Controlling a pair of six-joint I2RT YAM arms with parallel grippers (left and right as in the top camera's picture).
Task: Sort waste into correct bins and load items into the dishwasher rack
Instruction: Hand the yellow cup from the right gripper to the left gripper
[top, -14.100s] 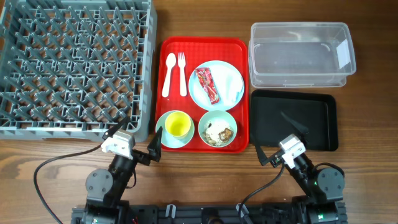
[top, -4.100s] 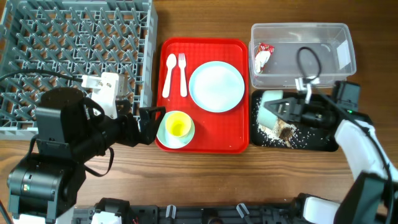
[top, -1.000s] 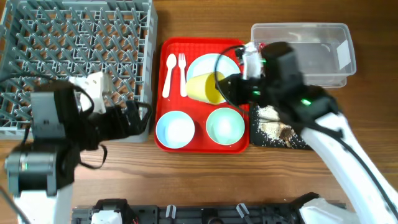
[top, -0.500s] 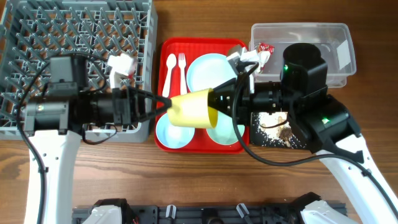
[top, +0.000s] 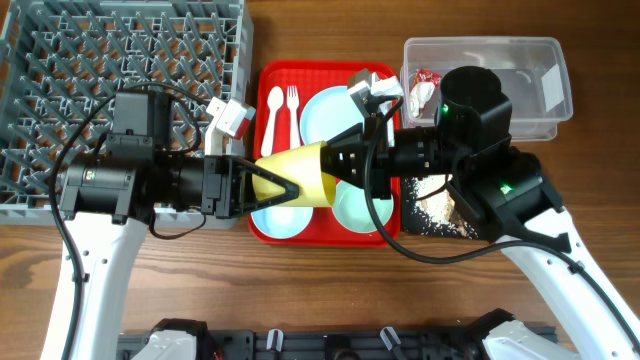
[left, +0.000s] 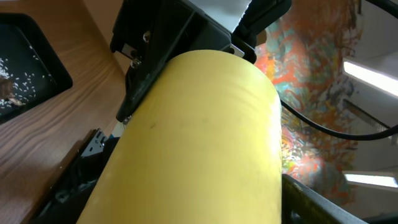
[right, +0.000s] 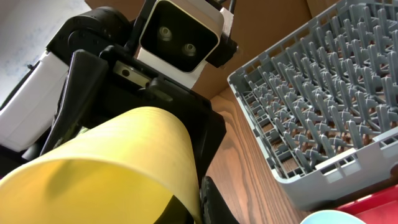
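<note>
Both arms have white shell links and black cylindrical joints. The left arm (top: 72, 268) carries a white camera block (right: 180, 34) with two dark lenses, and the left gripper (top: 288, 188) is black. The right arm (top: 572, 272) shows small green lights (top: 445, 108). Thin black cables (top: 374, 205) loop alongside.

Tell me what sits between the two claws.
The cup, lying sideways, with the left claw at one end and the right claw at the other. Overhead shows it.

Nothing can be read anywhere; the print on the red-and-white wrapper (top: 422, 88) is too small to make out.
</note>
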